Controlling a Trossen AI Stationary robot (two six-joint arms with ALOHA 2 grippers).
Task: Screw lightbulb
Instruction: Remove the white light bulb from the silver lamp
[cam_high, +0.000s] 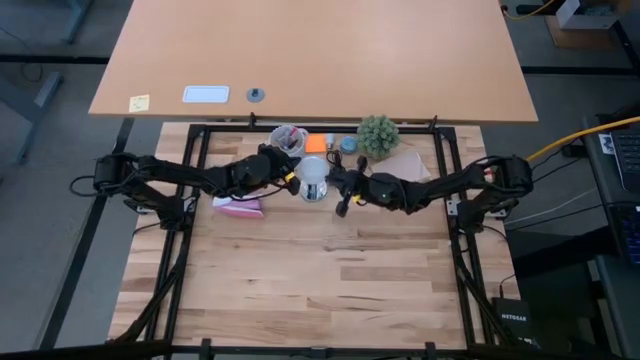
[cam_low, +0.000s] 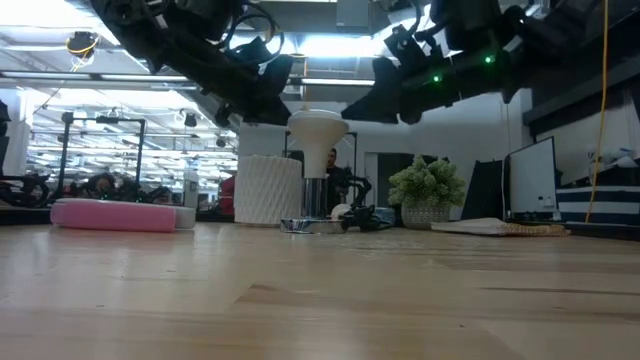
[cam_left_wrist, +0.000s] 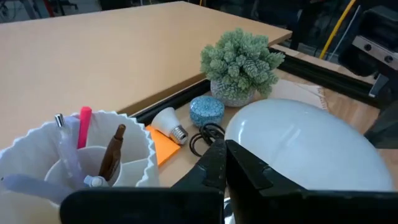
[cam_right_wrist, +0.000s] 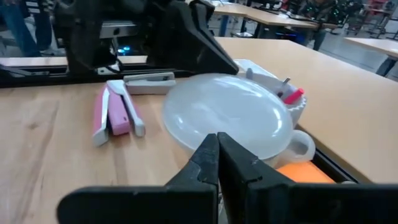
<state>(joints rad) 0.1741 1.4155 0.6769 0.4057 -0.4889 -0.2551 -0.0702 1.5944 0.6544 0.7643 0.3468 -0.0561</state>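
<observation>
lightbulb (cam_high: 314, 170): upright in silvery fitting on the bench (cam_high: 320, 290)
left end effector (cam_high: 291, 180): fingers pressed together, beside lightbulb
right end effector (cam_high: 334, 183): fingers pressed together, on the lightbulb's other side

Legible text: "NETGEAR" on a black box (cam_high: 507, 312) on the tabletop's (cam_high: 300, 290) right near corner. Nothing else readable.

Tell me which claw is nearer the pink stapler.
Left. The left claw sits just past the pink stapler, toward the standing lightbulb. The right claw is on the bulb's opposite side, farther from the stapler. Both claws are shut.
</observation>
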